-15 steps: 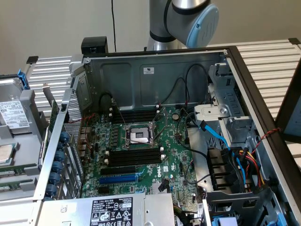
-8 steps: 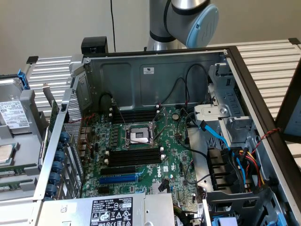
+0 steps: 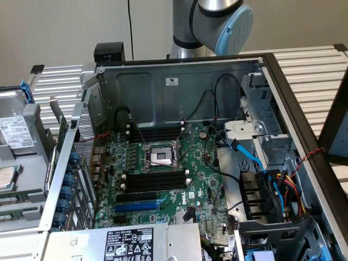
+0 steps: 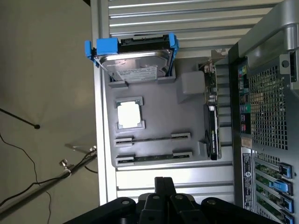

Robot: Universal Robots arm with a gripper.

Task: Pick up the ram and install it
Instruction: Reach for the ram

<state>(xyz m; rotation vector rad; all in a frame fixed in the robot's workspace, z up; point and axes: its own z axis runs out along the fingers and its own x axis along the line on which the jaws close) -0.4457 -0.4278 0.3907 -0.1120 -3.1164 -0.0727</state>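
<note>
Closest to us, our gripper (image 4: pixel 163 181) is closed tight on nothing. We see the ram (image 4: pixel 153 157) lying in the grey tray (image 4: pixel 159 106), at nine o'clock from the computer case (image 3: pixel 163 87) in the exterior view.

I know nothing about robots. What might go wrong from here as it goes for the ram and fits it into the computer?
1. The ram stands thin on edge in the grey tray, beside a second stick; the shut end effector might grasp off-centre and tip it or knock its neighbour.
2. Black cables hang close to the memory slots in the open case, so the arm may snag one.
</note>
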